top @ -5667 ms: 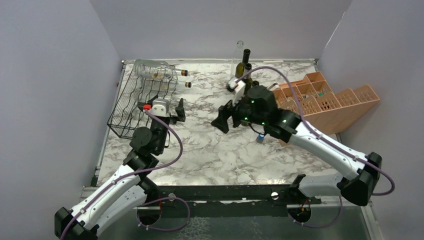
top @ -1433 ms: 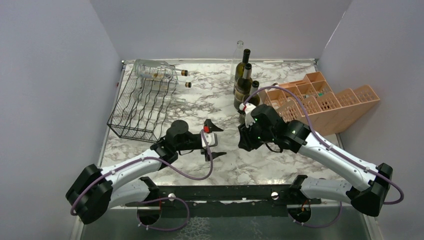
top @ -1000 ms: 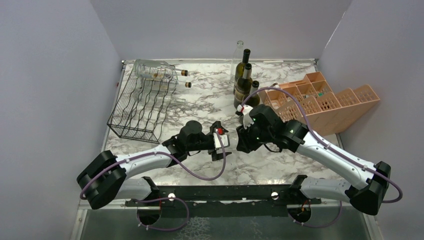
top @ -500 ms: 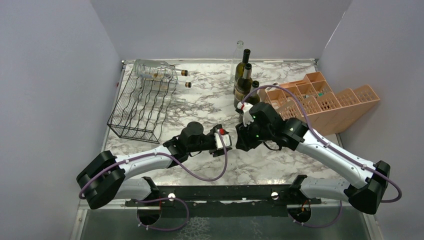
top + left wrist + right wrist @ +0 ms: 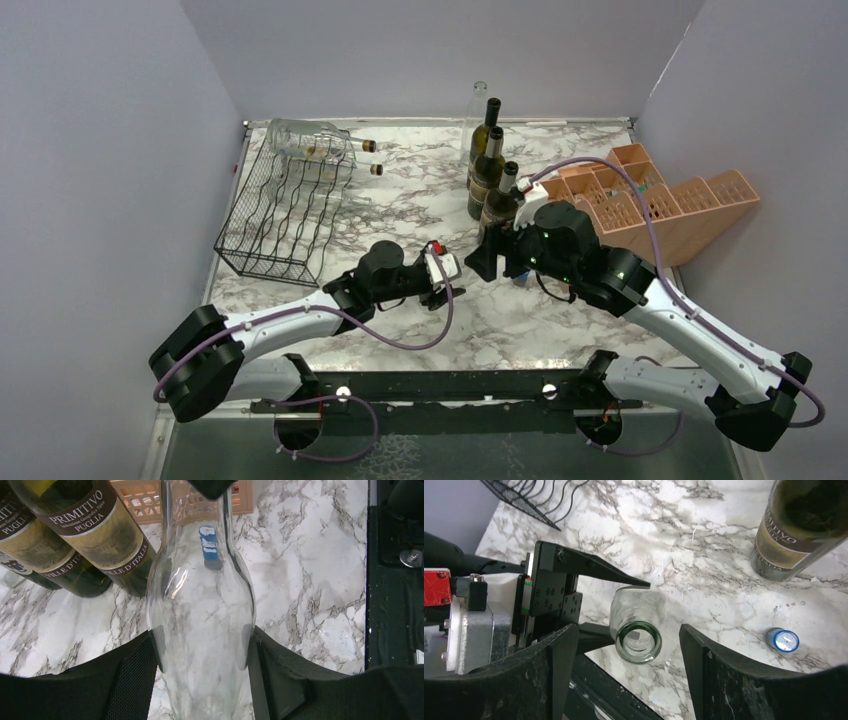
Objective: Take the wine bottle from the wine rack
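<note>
A clear glass wine bottle [image 5: 202,605] is held off the rack, near the table's middle. My left gripper [image 5: 202,639] is shut on its body, one pad pressed to each side. In the right wrist view the bottle's open mouth [image 5: 639,641] sits between the spread fingers of my right gripper [image 5: 626,632], which is open and touches nothing. In the top view the left gripper [image 5: 447,272] and right gripper [image 5: 487,262] face each other closely. The black wire wine rack [image 5: 285,210] stands at the back left, with another clear bottle [image 5: 310,140] lying on its top tier.
Dark green labelled bottles [image 5: 486,175] stand just behind the grippers, with a tall clear one [image 5: 478,105] behind them. A salmon-orange crate [image 5: 650,205] fills the right side. A small blue cap [image 5: 785,640] lies on the marble near the right arm.
My left gripper has closed on the clear bottle's body. My right gripper has let go of the neck, opened, and drawn back to the right.
</note>
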Robot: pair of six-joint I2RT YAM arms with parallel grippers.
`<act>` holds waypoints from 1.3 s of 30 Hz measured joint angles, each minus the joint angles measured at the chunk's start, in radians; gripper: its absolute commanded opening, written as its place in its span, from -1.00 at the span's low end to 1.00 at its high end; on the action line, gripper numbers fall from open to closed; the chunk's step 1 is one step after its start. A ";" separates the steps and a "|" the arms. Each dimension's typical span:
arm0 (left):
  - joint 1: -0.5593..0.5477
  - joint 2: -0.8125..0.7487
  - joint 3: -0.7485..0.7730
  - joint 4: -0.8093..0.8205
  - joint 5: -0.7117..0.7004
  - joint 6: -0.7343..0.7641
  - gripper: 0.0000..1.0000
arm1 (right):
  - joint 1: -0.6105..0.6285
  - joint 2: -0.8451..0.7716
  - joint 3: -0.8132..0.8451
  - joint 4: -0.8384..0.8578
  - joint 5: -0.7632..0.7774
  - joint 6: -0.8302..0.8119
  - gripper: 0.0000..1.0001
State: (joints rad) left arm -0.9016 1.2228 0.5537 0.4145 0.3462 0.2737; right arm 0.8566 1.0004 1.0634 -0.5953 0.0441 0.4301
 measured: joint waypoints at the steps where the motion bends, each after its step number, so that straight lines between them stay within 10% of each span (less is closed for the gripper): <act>1: 0.000 -0.005 0.000 0.000 0.000 -0.007 -0.22 | 0.000 -0.012 -0.007 0.012 0.016 0.009 0.50; 16: 0.000 -0.067 0.000 0.010 0.000 -0.056 -0.18 | 0.000 0.040 -0.067 0.179 0.048 0.060 -0.24; 22: 0.001 -0.067 0.000 0.002 -0.003 -0.080 0.80 | 0.000 0.040 -0.091 0.206 0.045 0.063 -0.66; 39: 0.004 -0.247 -0.012 0.060 -0.212 -0.090 0.99 | 0.003 -0.047 -0.090 0.003 0.313 -0.010 -0.72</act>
State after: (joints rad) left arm -0.8978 0.9760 0.5415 0.4740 0.1337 0.1833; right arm 0.8600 0.9535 0.9730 -0.5922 0.3573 0.4206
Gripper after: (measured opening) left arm 0.992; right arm 0.359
